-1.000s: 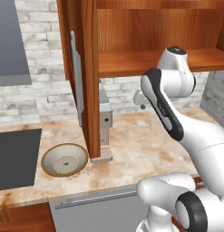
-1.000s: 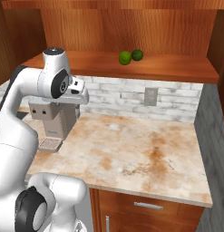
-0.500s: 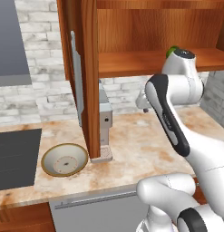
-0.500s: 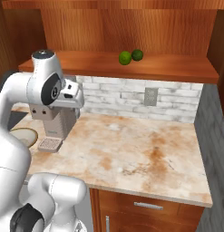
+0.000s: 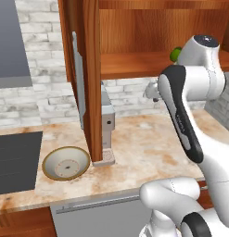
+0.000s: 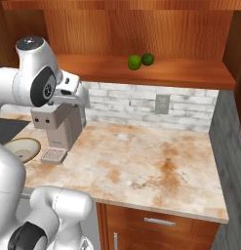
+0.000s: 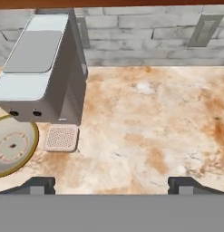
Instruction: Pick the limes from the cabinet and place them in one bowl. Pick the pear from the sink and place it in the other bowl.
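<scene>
Above the counter (image 6: 141,166), beside the coffee machine (image 6: 61,124), the arm is folded high, its gripper (image 7: 111,183) spread wide and empty (tips far apart). Two limes (image 6: 140,61) lie touching on the cabinet (image 6: 151,73) shelf. Left of the machine sits the cream bowl (image 5: 66,163).

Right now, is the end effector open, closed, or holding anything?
End effector: open and empty, its fingertips spread wide above the mottled beige stone counter.
</scene>
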Robot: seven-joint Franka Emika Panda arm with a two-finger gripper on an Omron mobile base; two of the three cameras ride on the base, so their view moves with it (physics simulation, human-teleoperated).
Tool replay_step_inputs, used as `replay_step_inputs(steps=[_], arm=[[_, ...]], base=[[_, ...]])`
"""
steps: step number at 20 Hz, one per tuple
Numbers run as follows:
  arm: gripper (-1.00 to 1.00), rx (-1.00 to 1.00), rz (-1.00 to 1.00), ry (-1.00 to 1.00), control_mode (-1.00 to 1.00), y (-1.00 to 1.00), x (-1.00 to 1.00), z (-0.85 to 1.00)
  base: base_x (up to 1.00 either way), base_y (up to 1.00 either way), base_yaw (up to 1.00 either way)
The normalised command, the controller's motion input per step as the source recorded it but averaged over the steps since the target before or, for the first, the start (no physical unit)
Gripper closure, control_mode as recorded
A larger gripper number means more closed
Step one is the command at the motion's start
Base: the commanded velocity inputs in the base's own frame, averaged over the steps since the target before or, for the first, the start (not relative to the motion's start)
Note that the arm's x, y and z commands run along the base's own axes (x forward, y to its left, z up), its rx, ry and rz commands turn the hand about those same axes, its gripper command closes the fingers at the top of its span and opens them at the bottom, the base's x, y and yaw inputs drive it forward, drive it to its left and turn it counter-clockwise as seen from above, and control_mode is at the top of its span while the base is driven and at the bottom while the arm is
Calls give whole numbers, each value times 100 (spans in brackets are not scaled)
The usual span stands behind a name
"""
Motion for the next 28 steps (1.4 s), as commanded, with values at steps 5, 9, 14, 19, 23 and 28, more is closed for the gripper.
replay_step_inputs(steps=[5,9,14,19,23,28], arm=[[-100,0,7,-22,-100,-26,-17,59],[-100,1,10,-32,-100,-20,-11,37],[-100,0,13,-24,-100,-16,0,35],[-100,-4,7,-11,-100,-6,0,23],[-100,-10,-1,15,-100,0,32,32],[-100,-6,-12,23,-100,-2,51,17]], base=[[0,0,0],[0,0,0],[0,0,0],[0,0,0],[0,0,0],[0,0,0]])
